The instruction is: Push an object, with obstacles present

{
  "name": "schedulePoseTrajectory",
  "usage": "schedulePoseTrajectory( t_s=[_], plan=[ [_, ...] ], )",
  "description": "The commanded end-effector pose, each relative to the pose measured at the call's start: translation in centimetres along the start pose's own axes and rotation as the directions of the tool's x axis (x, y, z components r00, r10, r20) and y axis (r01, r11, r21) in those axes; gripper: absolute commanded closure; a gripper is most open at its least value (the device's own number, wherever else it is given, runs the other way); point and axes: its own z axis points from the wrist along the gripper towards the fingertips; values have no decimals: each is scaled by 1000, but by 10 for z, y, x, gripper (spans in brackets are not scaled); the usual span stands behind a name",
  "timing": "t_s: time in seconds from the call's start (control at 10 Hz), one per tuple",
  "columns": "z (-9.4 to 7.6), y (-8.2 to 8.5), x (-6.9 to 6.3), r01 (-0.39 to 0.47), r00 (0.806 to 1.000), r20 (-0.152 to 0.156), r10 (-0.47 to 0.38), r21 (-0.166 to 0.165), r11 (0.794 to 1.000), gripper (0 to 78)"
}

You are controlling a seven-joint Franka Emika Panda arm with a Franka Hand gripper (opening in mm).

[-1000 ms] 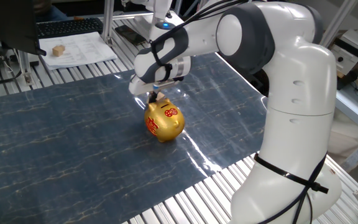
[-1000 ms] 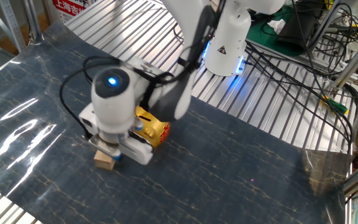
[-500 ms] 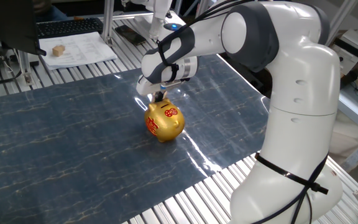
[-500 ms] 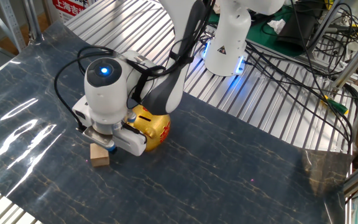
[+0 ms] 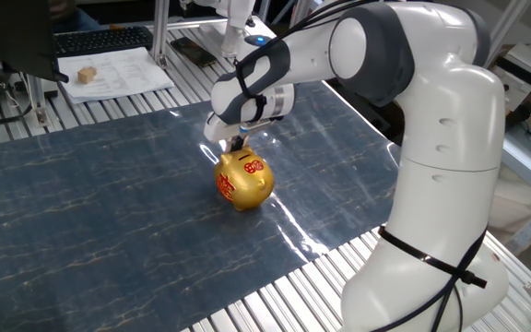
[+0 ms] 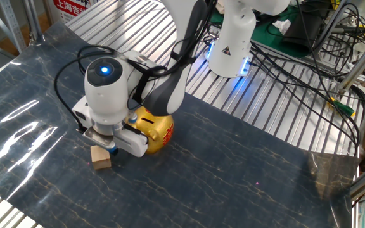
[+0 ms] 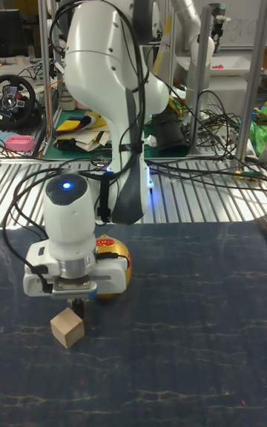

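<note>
The object, a small light-tan wooden cube [image 6: 100, 158] [image 7: 67, 328], lies on the dark blue marbled mat [image 6: 220, 171]. My gripper [image 6: 108, 149] [image 7: 77, 308] points straight down with its narrow dark fingertips together, just above and behind the cube's top edge; whether they touch it is unclear. Right beside the gripper stands the obstacle, a shiny golden pig [image 5: 243, 181] [image 6: 155, 128] [image 7: 116, 264] with red markings. In the one fixed view the gripper [image 5: 234, 144] hangs just behind the pig, and the cube is hidden.
A like wooden cube [image 5: 86, 74] rests on white papers [image 5: 123, 72] beyond the mat's far edge, next to a keyboard [image 5: 100, 40]. Ribbed metal tabletop [image 5: 275, 295] surrounds the mat. The arm's base [image 6: 230, 44] and cables [image 6: 296, 69] sit at the back.
Over the last second the wrist and gripper shifted a little away from the pig's side, and the cube slid a short way with them. Almost nothing moved in the last half second.
</note>
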Motion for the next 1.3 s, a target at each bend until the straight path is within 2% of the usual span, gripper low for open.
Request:
schedulePoseTrajectory(
  t_s=[0.1,0.2,0.3,0.4,0.5,0.8,1.1,1.2,1.3],
  plan=[
    [-13,11,-6,-87,996,-42,85,-42,995,776],
    [-18,20,-9,-113,993,-46,111,-41,993,776],
    [-19,23,-10,-119,992,-46,117,-41,992,776],
    [-25,35,-16,-151,988,-47,150,-37,988,776],
    [-29,39,-21,-158,987,-44,157,-37,987,776],
    [-31,33,-40,-147,989,-26,146,-38,988,776],
    [-28,30,-47,-151,988,-7,151,-36,988,776],
    [-24,29,-51,-148,989,13,149,-30,988,776],
    [-23,28,-54,-138,990,19,138,-25,990,776]
  ],
)
